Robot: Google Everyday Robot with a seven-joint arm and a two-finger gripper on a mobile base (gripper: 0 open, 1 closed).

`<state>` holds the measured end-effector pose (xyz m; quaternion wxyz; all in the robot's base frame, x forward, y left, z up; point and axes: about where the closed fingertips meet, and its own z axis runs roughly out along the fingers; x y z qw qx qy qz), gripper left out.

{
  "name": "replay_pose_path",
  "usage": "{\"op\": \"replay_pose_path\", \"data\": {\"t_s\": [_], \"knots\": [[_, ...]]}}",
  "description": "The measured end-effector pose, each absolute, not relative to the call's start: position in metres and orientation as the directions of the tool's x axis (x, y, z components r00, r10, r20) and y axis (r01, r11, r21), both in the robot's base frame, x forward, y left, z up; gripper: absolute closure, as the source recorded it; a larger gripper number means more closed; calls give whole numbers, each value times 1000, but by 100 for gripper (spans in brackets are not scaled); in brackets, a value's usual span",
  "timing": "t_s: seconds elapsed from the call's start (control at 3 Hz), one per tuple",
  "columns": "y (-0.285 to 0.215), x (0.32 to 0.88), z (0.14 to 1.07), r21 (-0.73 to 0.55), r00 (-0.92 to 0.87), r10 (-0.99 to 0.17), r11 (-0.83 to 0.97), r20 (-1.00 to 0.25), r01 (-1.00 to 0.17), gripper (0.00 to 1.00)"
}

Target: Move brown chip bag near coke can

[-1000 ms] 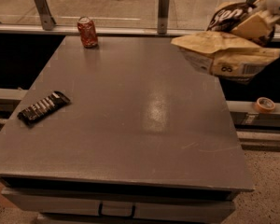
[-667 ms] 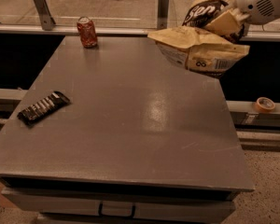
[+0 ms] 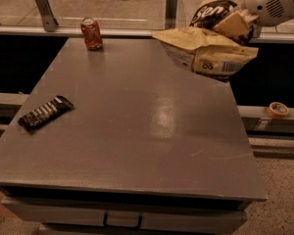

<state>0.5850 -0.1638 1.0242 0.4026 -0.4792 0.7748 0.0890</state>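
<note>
Tool (image 3: 236,25) at far right grips brown chip bag (image 3: 206,53) above worktop (image 3: 137,131), prob so it clears en route to coke can (image 3: 91,33)

A single camera sits high above the near edge of the table (image 3: 137,151), tilted down and facing across the grey top toward the far rail (image 3: 127,32). It stands back enough to take in the whole top and the front drawer (image 3: 122,218). The gripper (image 3: 233,24) shows at the view's upper right corner, clamped on the brown chip bag (image 3: 206,53). The coke can (image 3: 91,33) is far to the claw's left, and the striped wrapper (image 3: 45,113) is left of it and nearer the lens.
</note>
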Motion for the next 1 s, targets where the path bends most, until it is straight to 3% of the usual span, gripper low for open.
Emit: {"op": "replay_pose_path", "data": {"t_s": [0.33,1.0], "knots": [[-135,611,1014,-198,-220,-607,545,-763,-815,100],[-4,703,996,-101,-168,-428,539,-888,-836,100]]}}
